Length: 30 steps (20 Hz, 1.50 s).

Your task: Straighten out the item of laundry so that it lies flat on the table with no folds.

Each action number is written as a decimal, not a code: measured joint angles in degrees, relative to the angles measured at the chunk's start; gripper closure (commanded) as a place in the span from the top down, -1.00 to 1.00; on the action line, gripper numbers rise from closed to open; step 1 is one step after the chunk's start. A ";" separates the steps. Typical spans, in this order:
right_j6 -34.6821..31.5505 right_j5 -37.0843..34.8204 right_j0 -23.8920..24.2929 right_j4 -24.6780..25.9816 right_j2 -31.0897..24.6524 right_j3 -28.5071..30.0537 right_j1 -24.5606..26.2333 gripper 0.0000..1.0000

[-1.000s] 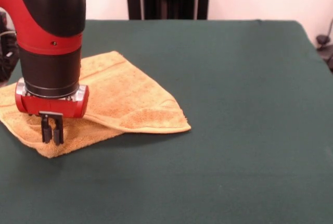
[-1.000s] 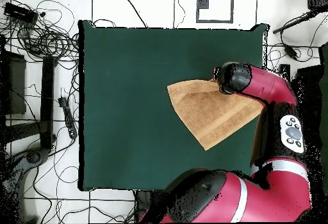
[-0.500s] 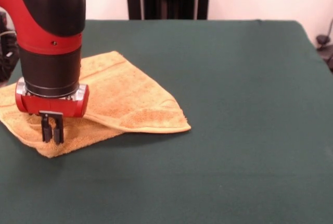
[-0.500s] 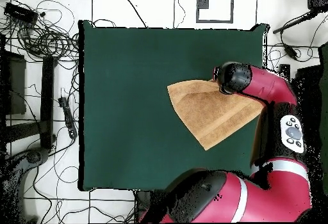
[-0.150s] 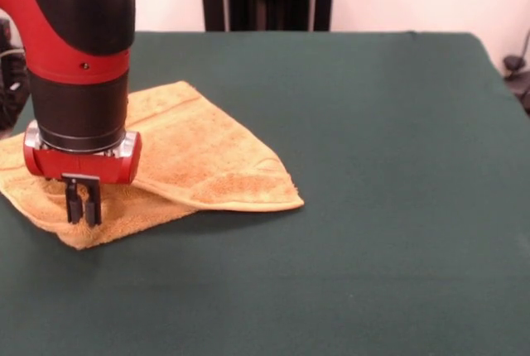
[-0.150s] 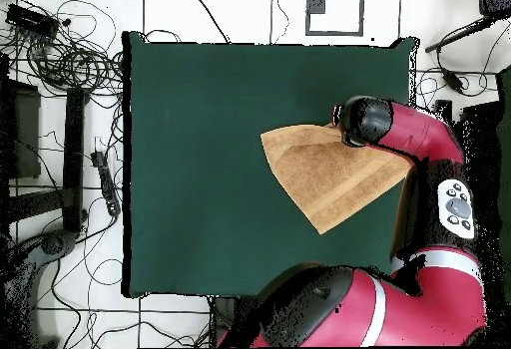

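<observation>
Towel (image 5: 199,157) lies folded over on the table (image 5: 373,165), its upper layer forming a rough triangle. In the front view the triangle's long axis runs from the arm (image 5: 79,50) down toward a blunt tip that points away from the arm, into the table's open middle. From overhead the same towel (image 6: 329,175) reads as a wedge whose broad end sits under the arm and at the table's edge (image 6: 404,106), while its corners point toward the table's centre. A lower layer shows beneath the fold, sticking out as a second corner just below the gripper (image 5: 83,207). A woven band runs along the towel's edge farthest from that corner.

The gripper stands upright over the lower corner, its two dark fingers close together with only a thin slit between them; their tips reach the terry surface, but whether any cloth is pinched between them is too small to make out.

Against the frames from a second and half a second ago, almost nothing differs: the towel's outline matches, and the gripper sits perhaps a touch higher.

The arm hides part of the towel behind it, and the picture's edge cuts off the towel beside the arm. Overhead, the arm's wrist (image 6: 364,121) covers the gripper entirely.
</observation>
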<state>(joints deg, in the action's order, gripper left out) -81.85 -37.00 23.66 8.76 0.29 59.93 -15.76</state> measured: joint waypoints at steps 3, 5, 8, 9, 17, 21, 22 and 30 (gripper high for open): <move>0.00 -1.51 -0.05 0.00 0.00 -0.01 -0.43 1.00; 0.00 -2.88 -0.14 0.01 0.00 -0.05 -0.56 1.00; 0.00 -4.24 -0.21 0.01 0.00 -0.06 -0.55 1.00; 0.00 -4.43 -0.22 0.01 0.00 -0.07 -0.54 1.00; 0.00 -5.19 -0.23 0.03 0.00 -0.07 -0.53 1.00; 0.00 -5.25 -0.23 0.03 0.00 -0.19 -0.48 1.00; 0.00 -5.30 -0.24 0.03 0.00 -0.28 -0.45 1.00; 0.00 -6.18 -0.24 0.09 0.00 -1.09 -0.29 1.00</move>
<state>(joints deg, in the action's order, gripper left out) -81.85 -43.18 23.42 8.85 0.29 58.84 -16.06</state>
